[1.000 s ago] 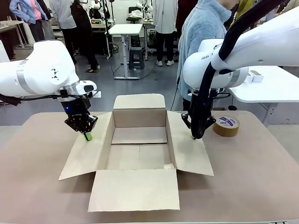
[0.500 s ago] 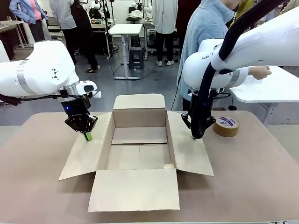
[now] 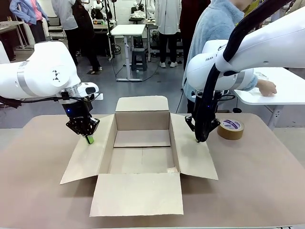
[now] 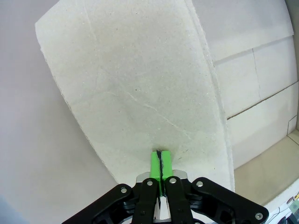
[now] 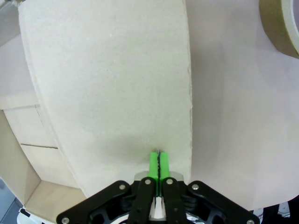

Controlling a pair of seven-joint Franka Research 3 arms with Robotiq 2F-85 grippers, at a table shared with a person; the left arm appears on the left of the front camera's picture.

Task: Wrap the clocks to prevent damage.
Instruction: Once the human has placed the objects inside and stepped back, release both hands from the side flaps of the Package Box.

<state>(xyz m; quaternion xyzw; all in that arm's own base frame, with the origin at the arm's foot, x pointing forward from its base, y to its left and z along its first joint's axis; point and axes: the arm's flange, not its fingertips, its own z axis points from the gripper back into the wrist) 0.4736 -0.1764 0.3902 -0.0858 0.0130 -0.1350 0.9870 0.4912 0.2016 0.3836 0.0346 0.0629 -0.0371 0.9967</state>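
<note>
The clocks are out of view. An open brown cardboard box stands in the middle of the table with all flaps spread and nothing inside. My left gripper is shut, its green tips down on the box's left flap; the left wrist view shows the left gripper with pads pressed together and holding nothing. My right gripper is shut too, its tips on the right flap. The right gripper also has its pads together and empty.
A brown tape roll lies on the table right of the box, and the tape roll edges into the right wrist view. A person in a light blue fleece stands behind the table, one hand on a white side table.
The person's hand has come down onto the white side table at the right. Both arms and the box have stayed still.
</note>
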